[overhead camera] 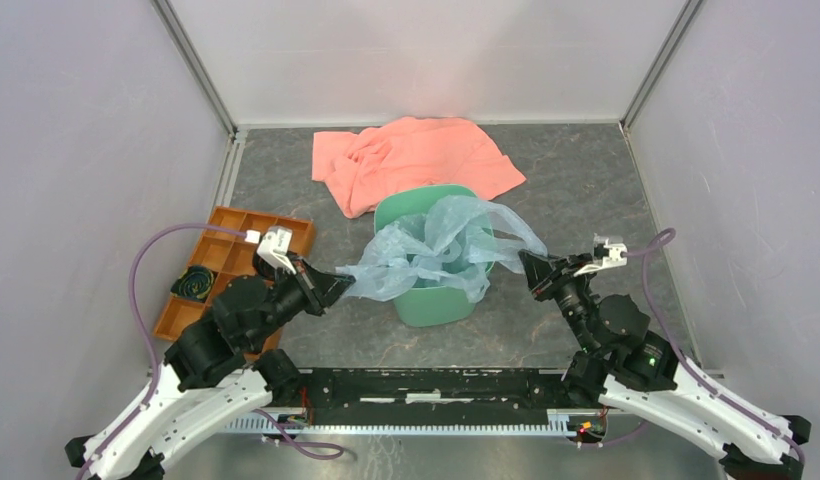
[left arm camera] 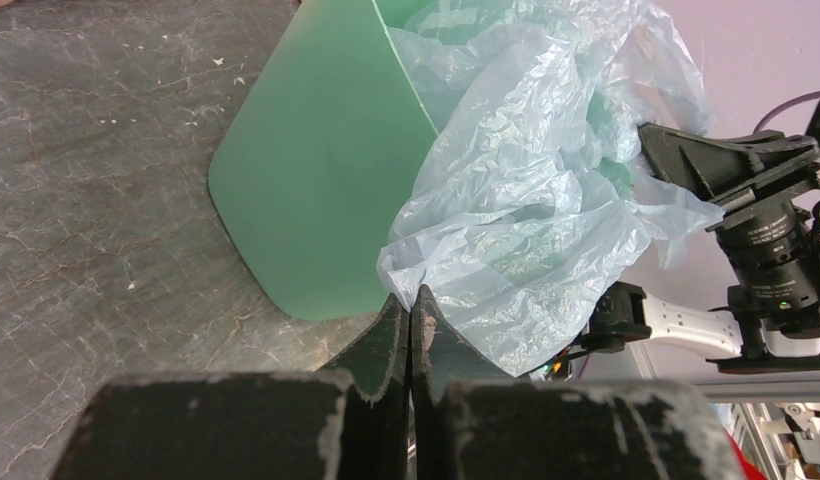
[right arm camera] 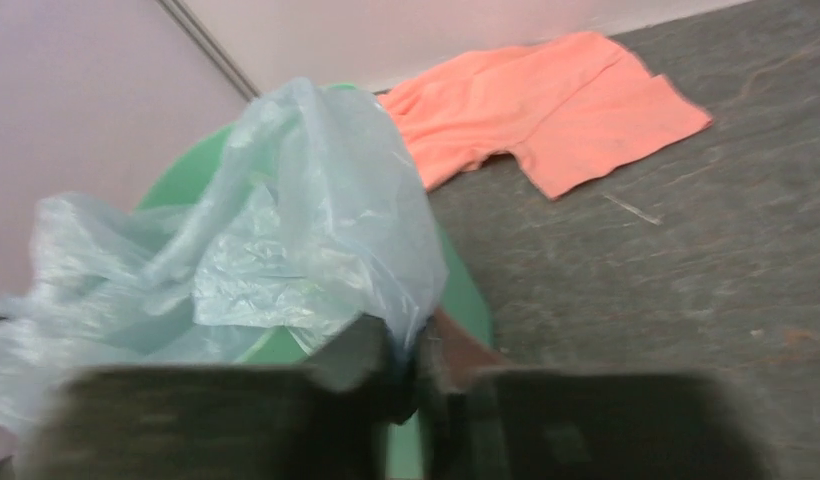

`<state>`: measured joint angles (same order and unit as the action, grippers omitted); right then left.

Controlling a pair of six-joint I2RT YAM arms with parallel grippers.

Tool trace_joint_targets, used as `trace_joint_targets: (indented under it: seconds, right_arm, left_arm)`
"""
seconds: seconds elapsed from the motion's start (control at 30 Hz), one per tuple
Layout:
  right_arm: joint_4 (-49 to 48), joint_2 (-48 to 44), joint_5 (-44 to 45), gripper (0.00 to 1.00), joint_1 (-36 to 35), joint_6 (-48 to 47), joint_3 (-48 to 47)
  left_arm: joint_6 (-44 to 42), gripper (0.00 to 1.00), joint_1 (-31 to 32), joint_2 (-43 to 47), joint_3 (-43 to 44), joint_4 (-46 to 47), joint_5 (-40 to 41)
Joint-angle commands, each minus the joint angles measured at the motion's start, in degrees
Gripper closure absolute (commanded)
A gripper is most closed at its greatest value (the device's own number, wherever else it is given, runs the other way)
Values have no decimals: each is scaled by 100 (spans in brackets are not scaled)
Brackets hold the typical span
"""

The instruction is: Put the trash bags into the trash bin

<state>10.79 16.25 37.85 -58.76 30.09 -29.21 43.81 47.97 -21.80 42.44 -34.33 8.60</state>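
The pale blue trash bag (overhead camera: 441,245) spans left to right over the green trash bin (overhead camera: 433,308), its ends pinched in the tightly closed left gripper (overhead camera: 342,284) and the closing right gripper (overhead camera: 531,263), its middle sagging inside between them.

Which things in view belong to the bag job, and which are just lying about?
Belongs to the job:
- trash bag, spread over the bin's rim
- trash bin
- left claw and right claw, each pinching a side of the bag

Just lying about:
- pink cloth, behind the bin
- orange tray, far left, with a dark coil in one compartment
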Motion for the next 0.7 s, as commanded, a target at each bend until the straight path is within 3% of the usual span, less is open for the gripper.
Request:
trace_joint_targets:
  seconds: [0.0, 0.2, 0.43, 0.53, 0.67]
  right_arm:
    - [-177, 19, 263, 99, -3, -131, 53]
    - [1194, -240, -151, 99, -3, -350, -608]
    - [3120, -865, 921, 99, -4, 920, -605]
    - [3237, -1080, 1064, 99, -5, 1193, -437]
    - [2922, -1102, 916, 99, -3, 848, -523]
  left_arm:
    - [55, 98, -17, 171, 85, -281, 151]
    - [189, 98, -23, 683, 546, -1038, 365]
    - [558, 98, -23, 1120, 36, -1405, 316]
    - [739, 98, -16, 1186, -154, -1400, 150]
    - [726, 98, -22, 1236, -22, -1265, -47]
